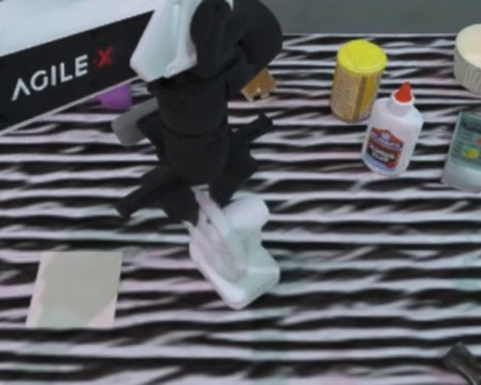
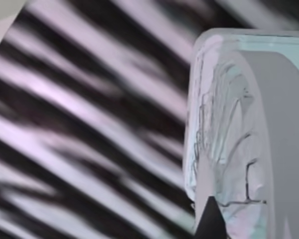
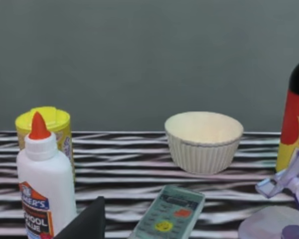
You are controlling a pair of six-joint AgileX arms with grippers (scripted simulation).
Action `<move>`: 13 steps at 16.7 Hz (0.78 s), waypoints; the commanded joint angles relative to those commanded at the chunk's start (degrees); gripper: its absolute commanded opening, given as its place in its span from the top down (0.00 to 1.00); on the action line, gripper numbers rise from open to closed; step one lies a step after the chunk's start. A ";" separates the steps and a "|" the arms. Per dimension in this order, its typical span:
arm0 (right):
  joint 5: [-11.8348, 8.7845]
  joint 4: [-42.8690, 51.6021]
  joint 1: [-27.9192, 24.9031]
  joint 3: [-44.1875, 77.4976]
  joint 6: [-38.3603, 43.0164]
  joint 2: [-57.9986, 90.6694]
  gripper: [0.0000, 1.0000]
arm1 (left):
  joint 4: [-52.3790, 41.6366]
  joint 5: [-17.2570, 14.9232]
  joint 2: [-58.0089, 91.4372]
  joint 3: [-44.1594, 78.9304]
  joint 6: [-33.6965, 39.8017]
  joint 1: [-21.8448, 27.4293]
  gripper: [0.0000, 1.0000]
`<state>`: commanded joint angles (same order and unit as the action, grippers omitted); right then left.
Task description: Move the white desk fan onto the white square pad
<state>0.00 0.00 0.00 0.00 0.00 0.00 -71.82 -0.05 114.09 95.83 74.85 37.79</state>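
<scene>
The white desk fan (image 1: 236, 257) stands near the middle of the striped table, and its translucent grille (image 2: 229, 124) fills the right part of the left wrist view from close up. My left gripper (image 1: 202, 207) comes down on the fan's top and is shut on the grille. One black fingertip (image 2: 209, 221) presses on the grille's face; the other finger is hidden behind the fan. The white square pad (image 1: 74, 289) lies flat at the front left, apart from the fan. My right gripper (image 1: 465, 362) is parked at the front right corner, open and holding nothing; only one finger (image 3: 89, 221) shows.
At the back right stand a yellow-lidded canister (image 1: 357, 79), a white glue bottle with a red cap (image 1: 391, 132), a remote control (image 1: 470, 150) and a round white container (image 1: 479, 56). A purple object (image 1: 115, 98) sits behind the left arm.
</scene>
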 joint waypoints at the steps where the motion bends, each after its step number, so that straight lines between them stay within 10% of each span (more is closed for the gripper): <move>1: 0.00 0.00 0.00 0.00 0.00 0.00 0.00 | 0.00 0.00 0.00 0.00 0.00 0.00 1.00; 13: 0.00 0.00 0.00 0.00 0.00 0.00 0.00 | -5.88 -0.01 0.21 6.06 0.17 -0.52 1.00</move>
<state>0.00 0.00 0.00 0.00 0.00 0.00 -77.70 -0.06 114.30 101.89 75.02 37.28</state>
